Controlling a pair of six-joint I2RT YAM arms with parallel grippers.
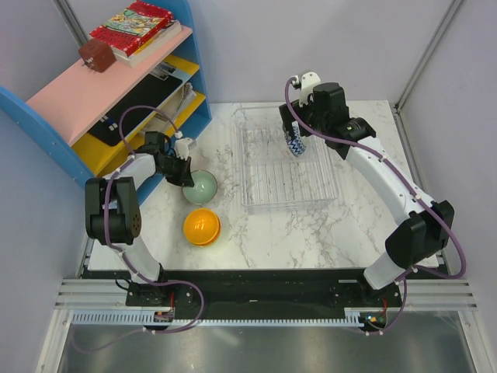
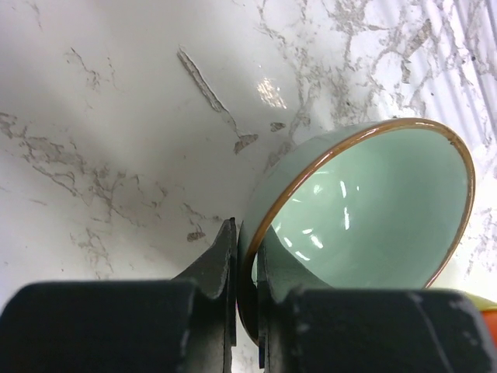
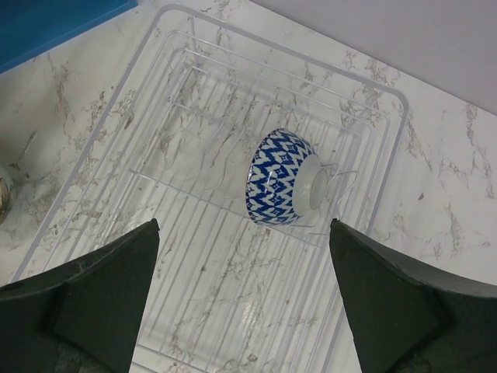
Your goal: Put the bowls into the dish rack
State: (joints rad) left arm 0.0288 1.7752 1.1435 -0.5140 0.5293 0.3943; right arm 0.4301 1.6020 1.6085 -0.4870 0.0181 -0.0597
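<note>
On the desk (image 1: 311,233), near its left edge, your left end effector (image 2: 245,233) pinched the green bowl (image 2: 365,210) by its rim. Your right end effector (image 1: 296,138) hung spread above the blue bowl (image 3: 281,177) in the rack (image 1: 256,198), by the far edge.

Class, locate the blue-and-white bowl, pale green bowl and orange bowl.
blue-and-white bowl (image 3: 273,185), right wrist view, patterned side.
pale green bowl (image 2: 373,214), left wrist view, inner wall.
orange bowl (image 1: 201,226), top external view, centre.

Glossy bowl (image 2: 365,217), clear plastic rack (image 3: 202,264)

pale green bowl (image 2: 365,217), blue-and-white zigzag bowl (image 3: 278,185), orange bowl (image 1: 201,226)
</note>
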